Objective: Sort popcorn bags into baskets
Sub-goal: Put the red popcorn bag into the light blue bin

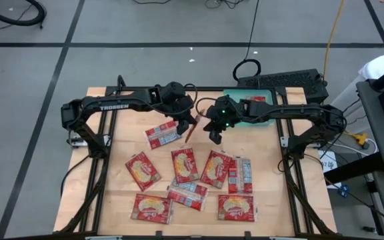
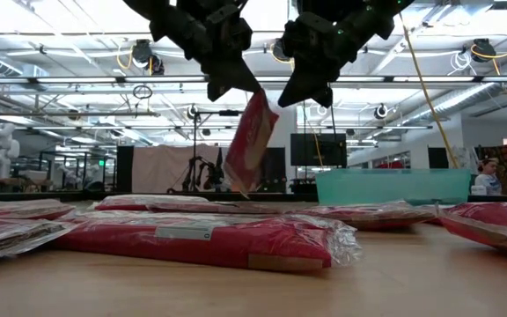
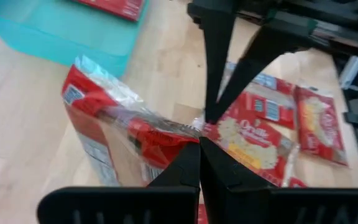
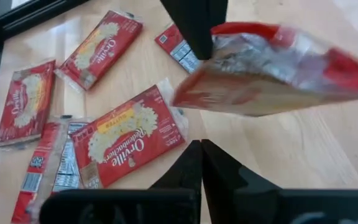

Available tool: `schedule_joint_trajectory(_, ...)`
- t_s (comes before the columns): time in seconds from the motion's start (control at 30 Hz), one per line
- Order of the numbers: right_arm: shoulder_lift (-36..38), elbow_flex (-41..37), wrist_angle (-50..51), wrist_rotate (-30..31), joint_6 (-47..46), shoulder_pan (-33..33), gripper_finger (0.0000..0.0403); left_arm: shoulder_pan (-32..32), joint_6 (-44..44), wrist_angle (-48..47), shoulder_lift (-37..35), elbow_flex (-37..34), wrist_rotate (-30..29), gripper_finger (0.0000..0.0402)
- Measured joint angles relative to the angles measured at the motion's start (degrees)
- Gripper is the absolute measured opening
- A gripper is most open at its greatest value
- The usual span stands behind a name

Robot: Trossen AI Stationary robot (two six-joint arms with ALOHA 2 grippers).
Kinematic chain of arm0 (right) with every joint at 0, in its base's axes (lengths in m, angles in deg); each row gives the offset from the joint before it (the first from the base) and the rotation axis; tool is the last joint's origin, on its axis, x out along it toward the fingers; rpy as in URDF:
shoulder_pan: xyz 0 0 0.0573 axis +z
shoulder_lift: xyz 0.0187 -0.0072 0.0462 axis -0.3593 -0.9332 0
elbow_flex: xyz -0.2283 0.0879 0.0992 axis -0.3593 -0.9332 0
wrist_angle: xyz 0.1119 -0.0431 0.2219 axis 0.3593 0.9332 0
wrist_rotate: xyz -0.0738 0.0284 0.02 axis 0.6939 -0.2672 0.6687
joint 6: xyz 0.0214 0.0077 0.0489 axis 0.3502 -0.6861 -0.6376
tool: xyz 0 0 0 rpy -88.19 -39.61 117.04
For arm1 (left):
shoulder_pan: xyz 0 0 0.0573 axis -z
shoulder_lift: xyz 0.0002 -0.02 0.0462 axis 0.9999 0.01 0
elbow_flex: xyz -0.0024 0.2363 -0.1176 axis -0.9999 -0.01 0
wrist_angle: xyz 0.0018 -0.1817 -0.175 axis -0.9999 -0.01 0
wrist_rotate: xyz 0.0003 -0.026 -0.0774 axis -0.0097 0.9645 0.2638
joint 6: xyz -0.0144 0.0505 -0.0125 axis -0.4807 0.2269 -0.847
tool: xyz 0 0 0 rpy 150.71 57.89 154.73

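Between the two arms a red popcorn bag (image 2: 252,141) hangs above the table's middle, with my left gripper (image 1: 187,122) shut on it. Close beside the bag's upper end, my right gripper (image 1: 215,137) is shut with nothing between its fingers; in the right wrist view bare table shows between its fingertips and the bag (image 4: 272,62). Several more popcorn bags (image 1: 185,163) lie flat on the table nearer the front. The teal basket (image 1: 267,122) stands at the far right, under the right arm, with a red bag (image 1: 257,100) lying in it. My left gripper pinches a red edge of the bag between its two fingers, coming slanting down from the table's left. The bag hangs tilted below the fingers, its lower end (image 2: 236,187) clear of the table.
The loose bags cover the table's middle and front (image 1: 153,208). A red bag (image 1: 162,135) lies just left of the held one. A dark keyboard (image 1: 282,81) sits beyond the basket. Bare wood shows at the far left (image 1: 129,123).
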Motion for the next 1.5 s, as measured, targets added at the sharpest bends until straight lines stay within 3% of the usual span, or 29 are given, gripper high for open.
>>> schedule_joint_trajectory(0.27, 0.7, 0.0, 1.0, -0.2, -2.5, 0.0, 0.0, 0.1, 1.5, -0.2, 0.0, 0.0, -0.7, 0.0001)
schedule_joint_trajectory(0.43, 5.6, 0.0, 6.6, 0.0, -3.4, 0.0, 0.0015, 0.8, 4.4, -2.0, 0.0, 0.0, 0.5, 0.0001)
schedule_joint_trajectory(0.67, 12.9, 0.0, 16.0, 4.6, 1.8, -0.8, 0.0103, 2.4, 8.1, -1.3, -0.5, 0.0, 6.8, 0.0001)
schedule_joint_trajectory(0.8, 13.8, 0.0, 16.0, 4.4, 4.9, -2.4, 0.017, 3.7, 9.8, -0.5, -1.5, 0.1, 8.5, 0.0001)
schedule_joint_trajectory(0.93, 13.0, 0.0, 14.1, -0.2, 8.5, -3.8, 0.0232, 4.6, 10.9, 1.0, -3.4, 0.1, 8.9, 0.0001)
schedule_joint_trajectory(1.07, 10.4, 0.0, 8.1, -3.2, 11.1, -4.3, 0.0264, 4.5, 11.7, 1.5, -5.0, 0.1, 9.0, 0.0001)
schedule_joint_trajectory(1.3, 4.2, 0.0, -8.9, -9.4, 10.7, -4.3, 0.0243, 4.2, 12.2, 1.1, -6.7, 0.0, 9.0, 0.0001)
schedule_joint_trajectory(1.5, 2.3, -0.1, -11.4, -12.0, 6.4, -4.0, 0.0159, 3.5, 12.2, 0.4, -7.9, 0.0, 8.8, 0.0001)
